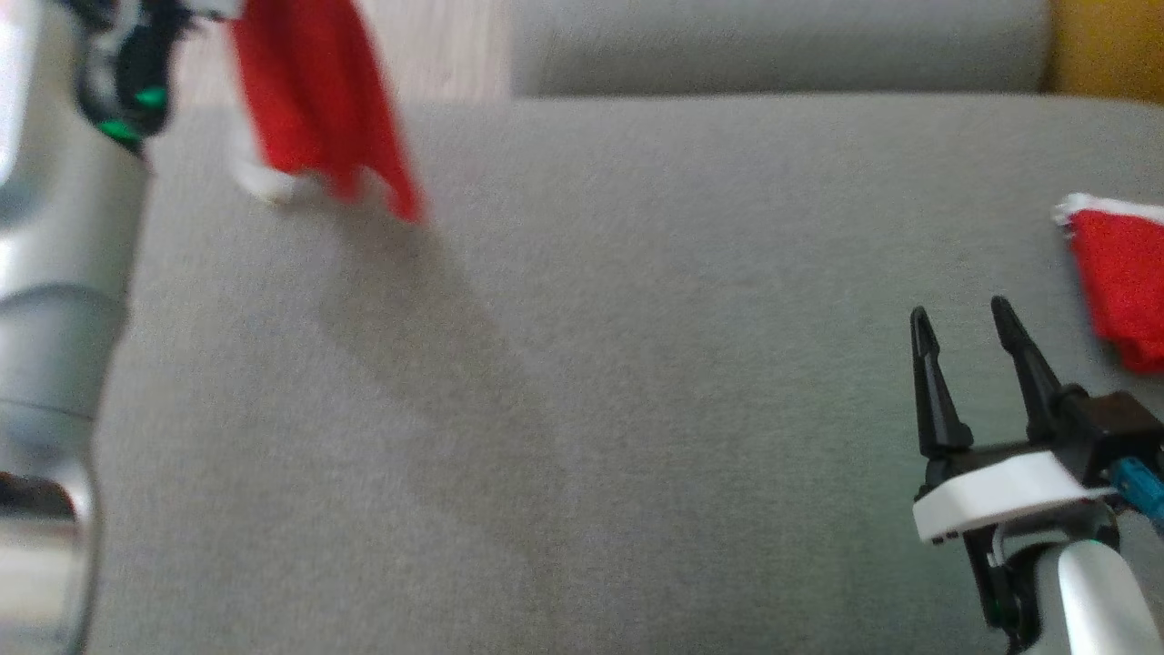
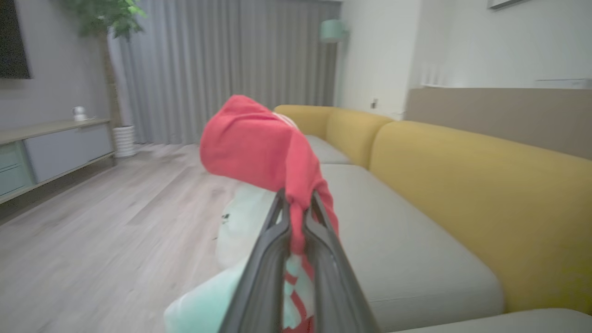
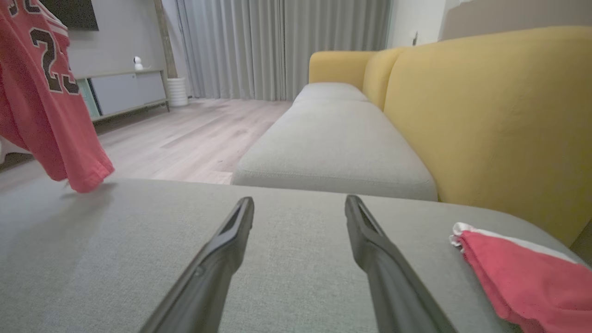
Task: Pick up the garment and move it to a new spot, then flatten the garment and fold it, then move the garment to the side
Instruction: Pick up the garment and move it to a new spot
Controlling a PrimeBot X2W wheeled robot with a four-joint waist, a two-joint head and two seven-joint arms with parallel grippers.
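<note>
Fingers (image 2: 270, 249) of our left gripper (image 2: 296, 196) are pinched nearly together on a bunched fold of the red garment (image 2: 249, 143), which is lifted clear and drapes over and past their tips.

We have the broad grey seat cushion (image 1: 637, 364) spread before us, bare across its whole middle and near side. Its far edge meets a second grey cushion (image 1: 773, 45) on the right and the wooden floor (image 3: 194, 134) on the left. A yellow backrest (image 3: 485, 115) closes off our right side.

In the head view the garment hangs, blurred, over the cushion's far left corner, with its lower hem low above the fabric; we cannot tell whether it touches. The right wrist view shows dark numerals on it.

A second red cloth with white trim (image 1: 1123, 282) lies flat at the cushion's right edge.

Our right gripper (image 1: 960, 311) hovers just beside that cloth, apart from it, with its two fingers spread wide and nothing between them.
</note>
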